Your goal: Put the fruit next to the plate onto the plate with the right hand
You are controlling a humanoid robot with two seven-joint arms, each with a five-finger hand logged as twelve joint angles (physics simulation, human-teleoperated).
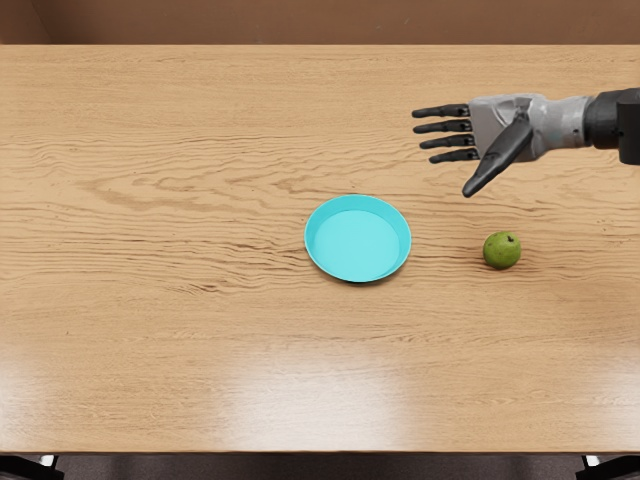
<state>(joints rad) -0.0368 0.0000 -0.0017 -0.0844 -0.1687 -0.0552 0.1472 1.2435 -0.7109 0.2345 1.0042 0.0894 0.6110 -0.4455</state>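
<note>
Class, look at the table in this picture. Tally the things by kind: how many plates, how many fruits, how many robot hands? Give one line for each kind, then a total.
Plates: 1, the turquoise plate
Fruits: 1, the green fruit, on the wood beside the plate
Robot hands: 1, the right hand, open, holding nothing
Total: 3
</note>
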